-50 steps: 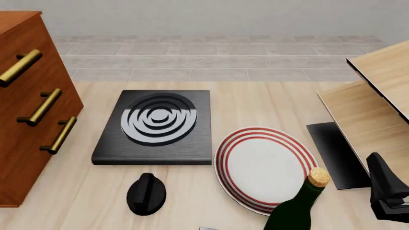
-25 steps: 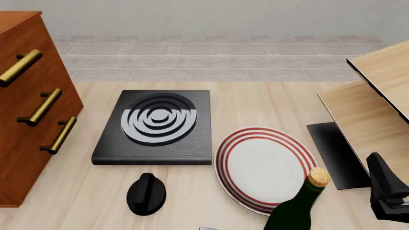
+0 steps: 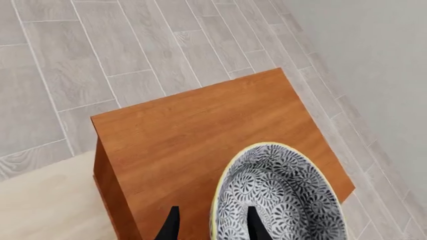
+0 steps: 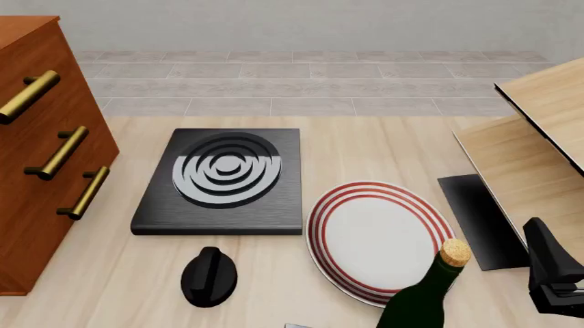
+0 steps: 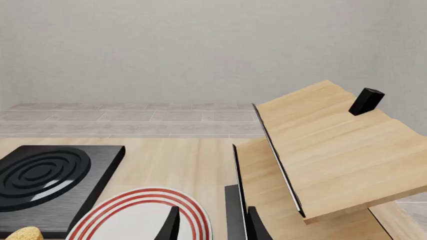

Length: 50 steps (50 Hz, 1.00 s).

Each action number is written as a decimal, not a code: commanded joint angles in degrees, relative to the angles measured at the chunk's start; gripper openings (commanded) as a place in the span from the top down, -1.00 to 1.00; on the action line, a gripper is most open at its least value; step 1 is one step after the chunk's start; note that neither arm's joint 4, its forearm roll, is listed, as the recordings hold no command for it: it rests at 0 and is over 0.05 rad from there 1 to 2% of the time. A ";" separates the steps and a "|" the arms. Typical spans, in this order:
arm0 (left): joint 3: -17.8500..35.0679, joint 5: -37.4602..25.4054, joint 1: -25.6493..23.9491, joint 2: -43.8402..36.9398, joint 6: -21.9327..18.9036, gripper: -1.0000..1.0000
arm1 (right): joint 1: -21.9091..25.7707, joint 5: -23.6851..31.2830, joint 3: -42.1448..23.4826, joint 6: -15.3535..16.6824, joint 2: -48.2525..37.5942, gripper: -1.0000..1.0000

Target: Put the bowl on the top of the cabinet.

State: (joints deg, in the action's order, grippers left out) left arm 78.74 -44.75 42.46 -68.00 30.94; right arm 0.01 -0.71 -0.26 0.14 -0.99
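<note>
Above the cabinet (image 3: pixel 207 135), the left wrist view shows the left fingers (image 3: pixel 252 227) gripping the rim of the bowl (image 3: pixel 280 200). On the worktop (image 4: pixel 365 147), the front view shows a hob (image 4: pixel 223 181), plate (image 4: pixel 379 239), bottle (image 4: pixel 425 290) and knob (image 4: pixel 208 275). Beside the shelf unit (image 5: pixel 333 150), the right fingers (image 5: pixel 172 226) stand apart, empty.

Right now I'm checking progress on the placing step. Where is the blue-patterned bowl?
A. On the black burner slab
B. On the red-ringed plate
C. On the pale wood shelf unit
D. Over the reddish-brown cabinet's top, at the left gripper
D: the left wrist view shows the bowl over the cabinet top, its rim between the left gripper fingers; the front view shows the plate bare.
</note>
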 commanded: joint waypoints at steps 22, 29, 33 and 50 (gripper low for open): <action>0.43 -0.38 -1.27 5.54 0.96 -1.00 | -0.01 0.00 0.00 -0.01 -0.01 -1.00; -0.35 -0.73 -1.06 7.76 1.65 -1.00 | 0.01 0.01 0.00 0.00 0.02 -1.00; -1.45 -0.72 -0.82 9.29 1.89 -1.00 | 0.00 0.01 0.00 -0.01 0.02 -1.00; -5.14 -1.15 -2.03 15.51 2.42 -1.00 | 0.01 -0.01 0.00 0.00 -0.01 -1.00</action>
State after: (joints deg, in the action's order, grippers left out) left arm 75.47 -45.62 41.17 -56.05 32.91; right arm 0.02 -0.71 -0.26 0.14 -0.99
